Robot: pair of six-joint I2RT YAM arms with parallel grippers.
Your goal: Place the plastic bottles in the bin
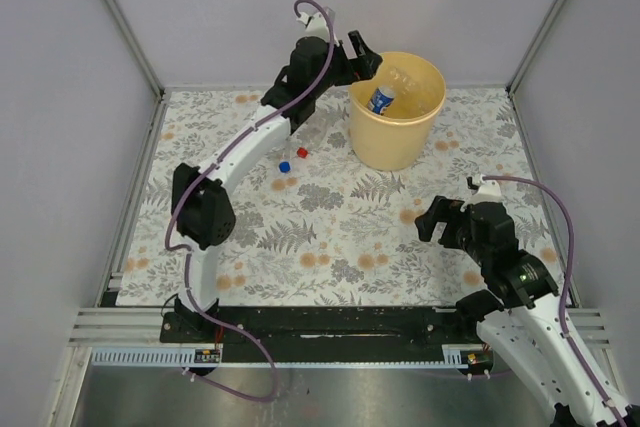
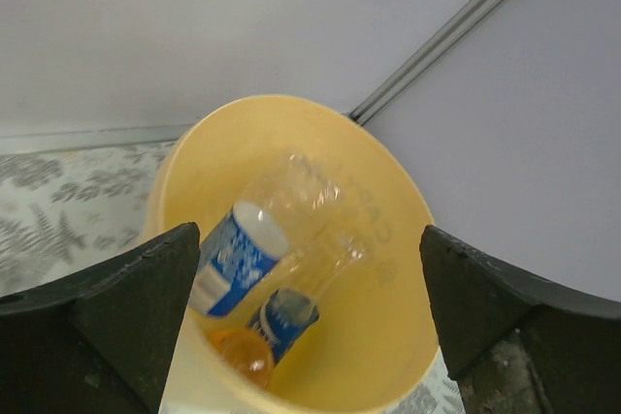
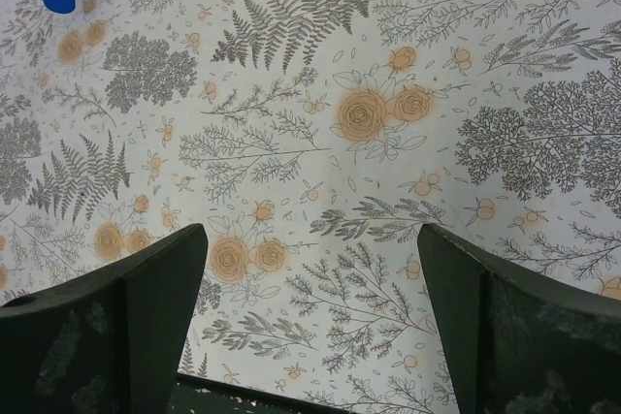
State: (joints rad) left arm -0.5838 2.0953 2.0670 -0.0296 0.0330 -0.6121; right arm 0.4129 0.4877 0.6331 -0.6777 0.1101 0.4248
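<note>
Plastic bottles (image 2: 233,261) down inside the bin (image 2: 388,336), at the far side of the floral counter (image 1: 330,227): two blue-labelled, side by side, long axes slanting from lower left to upper right in the left wrist view; one orange beneath; crumpled clear plastic on top, number unclear. Left fingers (image 2: 126,327) spread wide above the rim, gripping nothing. Right fingers (image 3: 136,307) likewise apart over the counter. One blue-capped clear bottle, one red cap (image 1: 302,153) near the bin.

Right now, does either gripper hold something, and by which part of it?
Nothing is held. The left gripper stands open above the bin, with plastic bottles inside it; the right gripper stands open over the table.
</note>
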